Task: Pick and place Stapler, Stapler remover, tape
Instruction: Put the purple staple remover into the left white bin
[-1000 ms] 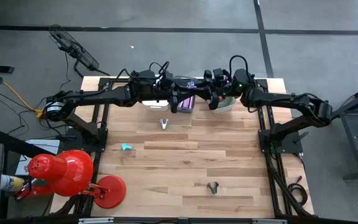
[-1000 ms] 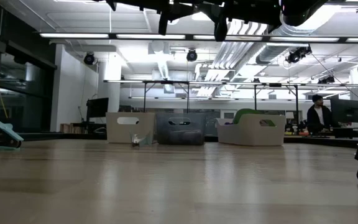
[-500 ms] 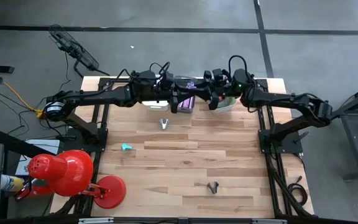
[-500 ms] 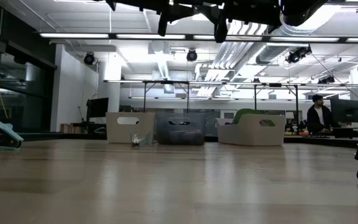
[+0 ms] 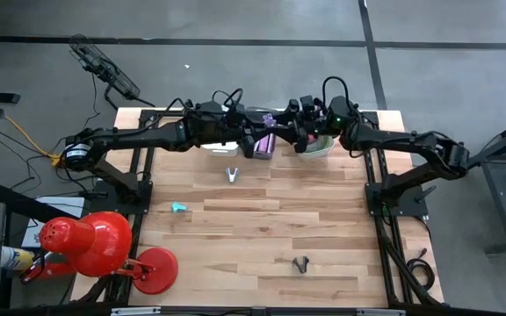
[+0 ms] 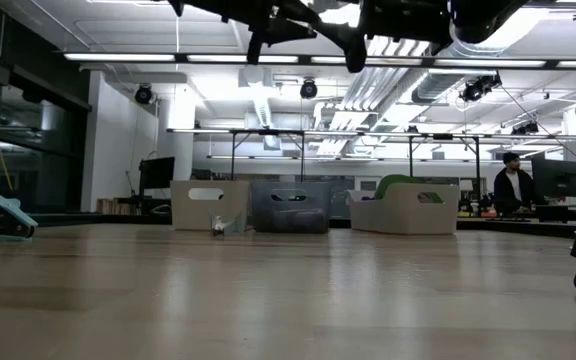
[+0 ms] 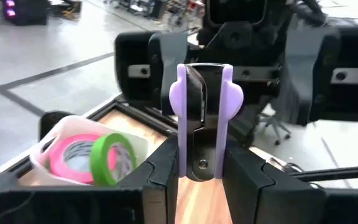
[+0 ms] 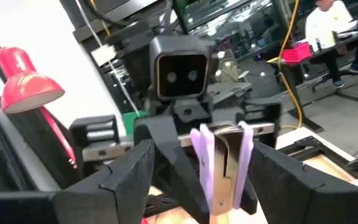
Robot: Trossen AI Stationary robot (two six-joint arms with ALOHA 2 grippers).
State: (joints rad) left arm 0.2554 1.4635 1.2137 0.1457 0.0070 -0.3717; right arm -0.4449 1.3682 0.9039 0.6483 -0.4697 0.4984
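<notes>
Wooden planks form the tabletop, in a bright workshop with ceiling strip lights; no writing is legible anywhere. Near the bins row, a black staple remover lies well apart, a teal item and a silver clip closer. Above the dark middle bin, the left gripper clamps a purple staple remover; the right gripper flanks it, fingers spread. The left wrist view shows pink and green tape rolls inside the white bin. Beyond, a person sits.
</notes>
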